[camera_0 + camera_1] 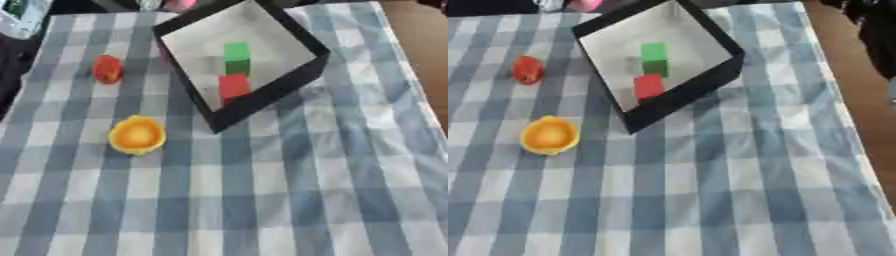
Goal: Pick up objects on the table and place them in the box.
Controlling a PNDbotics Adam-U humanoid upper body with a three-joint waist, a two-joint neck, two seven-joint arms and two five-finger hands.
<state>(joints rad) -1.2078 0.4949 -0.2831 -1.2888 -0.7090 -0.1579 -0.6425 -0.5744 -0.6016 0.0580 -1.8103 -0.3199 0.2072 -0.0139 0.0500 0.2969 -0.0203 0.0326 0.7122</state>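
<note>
A black-walled box (262, 95) with a pale floor stands at the upper middle of the checked table, turned at an angle. Inside it lie a green block (236, 51) and, nearer the front wall, a red block (234, 85). On the cloth to the box's left sits a small red-orange rounded object (107, 69). Nearer me and lower left rests a yellow bowl-like object (136, 134) with an orange centre. Parts of my arms show at the edges of the views.
The blue and white checked cloth (289, 200) lies on the table. The cloth's right edge (859, 125) runs beside the bare brown table top. Dark shapes sit at the far left edge (13, 55) and the upper right corner (877, 30). A pink thing (584, 5) lies beyond the box.
</note>
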